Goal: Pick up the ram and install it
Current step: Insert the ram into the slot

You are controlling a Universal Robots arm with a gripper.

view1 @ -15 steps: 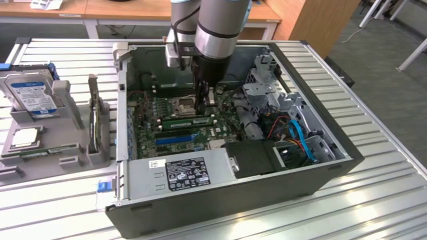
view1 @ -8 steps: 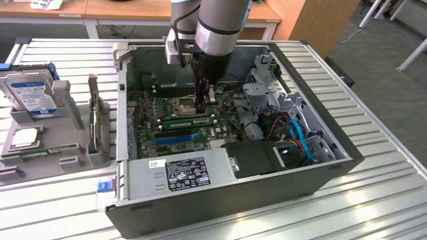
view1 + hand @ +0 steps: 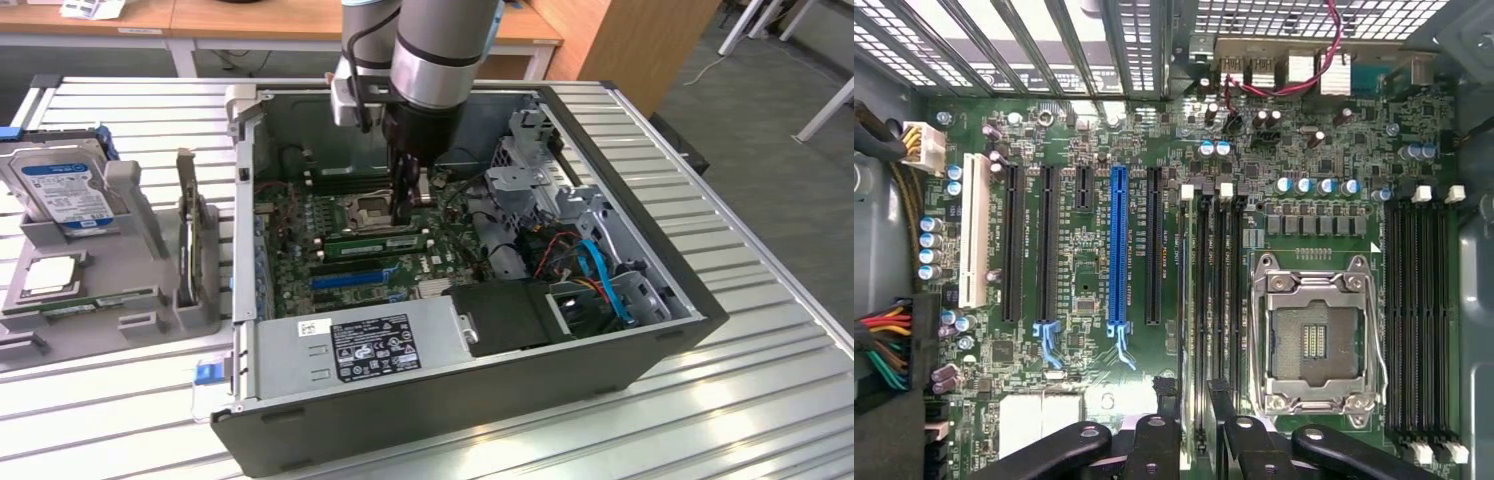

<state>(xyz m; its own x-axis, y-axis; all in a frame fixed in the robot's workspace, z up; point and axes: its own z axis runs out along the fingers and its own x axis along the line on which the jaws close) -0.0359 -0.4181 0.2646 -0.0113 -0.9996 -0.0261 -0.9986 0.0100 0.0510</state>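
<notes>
A green ram stick [image 3: 378, 242] stands on edge in a slot of the motherboard [image 3: 300, 250], just beside the empty CPU socket [image 3: 367, 210]. My gripper [image 3: 411, 205] hangs inside the open PC case [image 3: 641, 250], directly above that stick. In the wrist view the gripper [image 3: 1196, 445] is open. Its black fingers [image 3: 1159, 440] stand apart on either side of the long black memory slots [image 3: 1209, 300] next to the socket [image 3: 1314, 340]. I cannot tell whether the fingers touch the stick.
The blue expansion slot [image 3: 1118, 250] and black card slots lie beside the memory slots. A power supply [image 3: 360, 345] and drive cage [image 3: 534, 180] wall in the board. Outside the case, a grey fixture [image 3: 127, 260] holds a hard drive [image 3: 60, 190], a CPU [image 3: 47, 275] and a small green board.
</notes>
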